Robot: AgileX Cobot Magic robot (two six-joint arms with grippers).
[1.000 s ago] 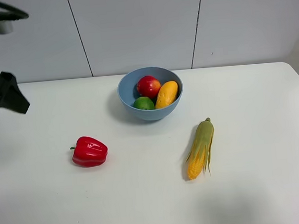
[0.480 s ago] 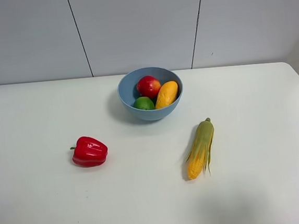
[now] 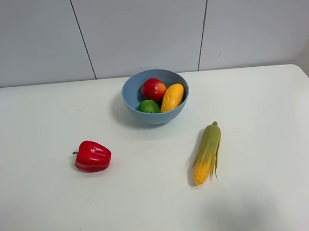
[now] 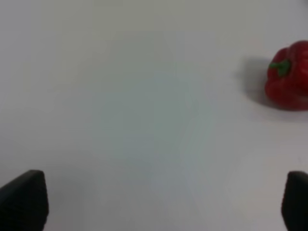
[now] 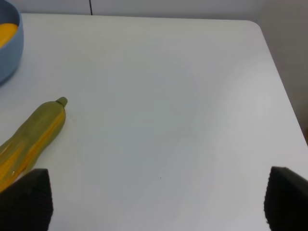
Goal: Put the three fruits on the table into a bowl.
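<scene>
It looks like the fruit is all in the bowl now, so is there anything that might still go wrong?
Little, probably. The mango leans high against the bowl rim beside the apple and lime; a knock to the bowl might roll it out. The bell pepper and corn cob lie loose on the table, so an arm sweeping low could shove them.

Only a pepper (image 3: pixel 92 156) and corn cob (image 3: pixel 207 153) obstruct the table (image 3: pixel 262 111).
</scene>
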